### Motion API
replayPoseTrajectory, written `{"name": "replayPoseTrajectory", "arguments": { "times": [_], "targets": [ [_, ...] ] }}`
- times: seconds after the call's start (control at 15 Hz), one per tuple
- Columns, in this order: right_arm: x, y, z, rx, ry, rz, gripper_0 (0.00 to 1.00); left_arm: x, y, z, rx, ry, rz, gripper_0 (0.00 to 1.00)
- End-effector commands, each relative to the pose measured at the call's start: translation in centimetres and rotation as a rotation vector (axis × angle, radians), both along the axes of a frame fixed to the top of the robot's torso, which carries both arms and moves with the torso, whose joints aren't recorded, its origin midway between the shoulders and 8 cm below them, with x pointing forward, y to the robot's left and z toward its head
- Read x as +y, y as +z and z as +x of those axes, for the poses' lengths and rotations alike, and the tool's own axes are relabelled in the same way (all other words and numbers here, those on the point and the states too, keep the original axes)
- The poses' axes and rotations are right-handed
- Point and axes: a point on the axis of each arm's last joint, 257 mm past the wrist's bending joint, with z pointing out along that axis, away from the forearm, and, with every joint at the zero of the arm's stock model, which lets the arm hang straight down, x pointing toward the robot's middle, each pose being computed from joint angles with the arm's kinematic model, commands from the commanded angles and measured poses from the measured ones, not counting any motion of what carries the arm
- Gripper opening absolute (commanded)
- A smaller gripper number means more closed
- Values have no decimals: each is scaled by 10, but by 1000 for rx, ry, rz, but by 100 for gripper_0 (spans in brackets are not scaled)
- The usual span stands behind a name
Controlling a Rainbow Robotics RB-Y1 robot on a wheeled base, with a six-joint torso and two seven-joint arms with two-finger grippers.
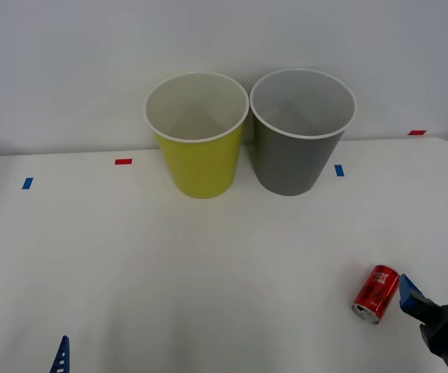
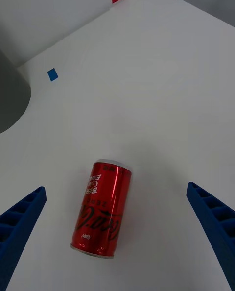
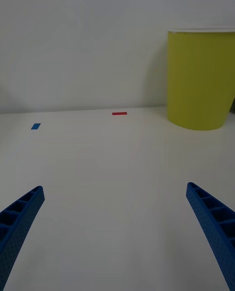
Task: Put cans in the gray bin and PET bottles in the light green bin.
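White table (image 1: 169,264), red can (image 1: 376,292) lying sideways, white lettering, silver top

Front high, downward; wrists low — both share table (image 1: 169,272).

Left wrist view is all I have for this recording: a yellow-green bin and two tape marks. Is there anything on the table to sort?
Observer: Yes, one red can lies on its side at the table's near right.
Operator: Is either claw near it?
Observer: The right claw is open with the can between its fingers, not yet touching. The left claw waits open at the near left.
Operator: Where is the can's bin?
Observer: The gray bin stands right of the light green bin at the table's far side, rims nearly touching.
Operator: Anything in the bins?
Observer: What shows of both interiors is bare.
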Motion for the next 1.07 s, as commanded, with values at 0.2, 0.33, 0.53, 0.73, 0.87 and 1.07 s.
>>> {"name": "replayPoseTrajectory", "arguments": {
  "times": [0.2, 0.33, 0.53, 0.73, 0.87, 1.07],
  "targets": [
    [4, 3, 21, 41, -4, 88, 100, 0, 0, 0, 0, 0, 0, 100],
    [0, 2, 25, 76, -21, 95, 100, 0, 0, 0, 0, 0, 0, 100],
    [-8, -1, 26, 134, -48, 137, 100, 0, 0, 0, 0, 0, 0, 100],
    [-4, -16, 30, 202, -48, 225, 100, 0, 0, 0, 0, 0, 0, 100],
    [-2, -25, 38, 223, -37, 274, 100, 0, 0, 0, 0, 0, 0, 100],
    [1, -35, 41, 270, -10, 320, 100, 0, 0, 0, 0, 0, 0, 100]
  ]
}}
